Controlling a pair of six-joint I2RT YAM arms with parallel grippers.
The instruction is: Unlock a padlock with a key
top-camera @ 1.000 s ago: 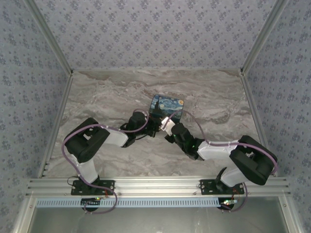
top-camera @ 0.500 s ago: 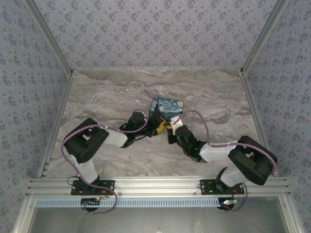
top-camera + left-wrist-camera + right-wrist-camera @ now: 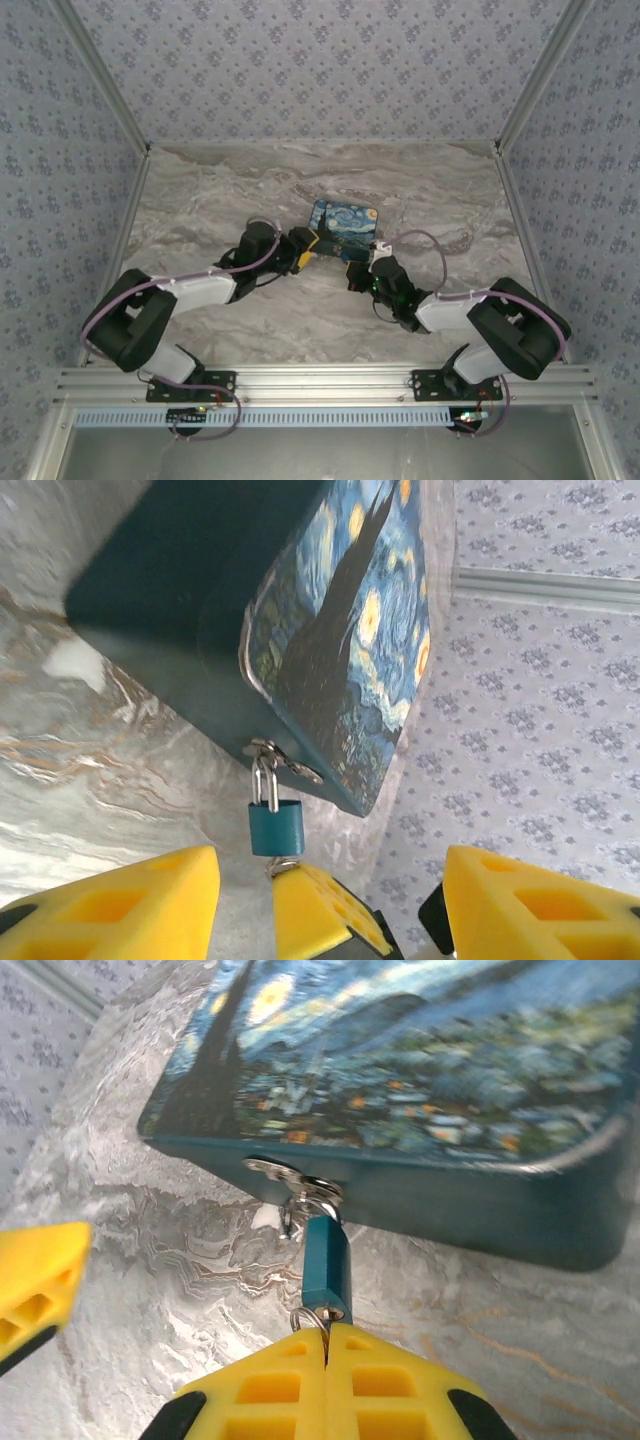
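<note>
Lock and key meet at the front edge of a starry-night box (image 3: 420,1070) on a marble-patterned table (image 3: 150,1260). In the right wrist view the padlock (image 3: 326,1260) sits at the centre of the frame. It hangs by its silvery shackle (image 3: 292,1218) from the box's hasp (image 3: 275,1170), and its blue body points down toward the lower edge.

The right gripper (image 3: 326,1338) has its yellow fingers pressed flat together at the foot of the lock. It appears to be pinching the key (image 3: 308,1318), though only a thin wire loop shows at the seam. In the left wrist view the left gripper (image 3: 328,875) stands wide with nothing held. Its fingers sit at the lower corners of the frame, and the lock lies just beyond the gap.

The padlock looks small, rigid and light. It hangs free on its shackle, so it is likely to swing or twist away when the key is turned. Its smooth painted sides may prove slippery. The surest hold seems to be across the two flat faces of the body, clear of the shackle and the keyhole end.

The key looks thin and stiff and could easily roll between the pads, so it wants a flat pinch on its head. The box may also slide on the polished table.
</note>
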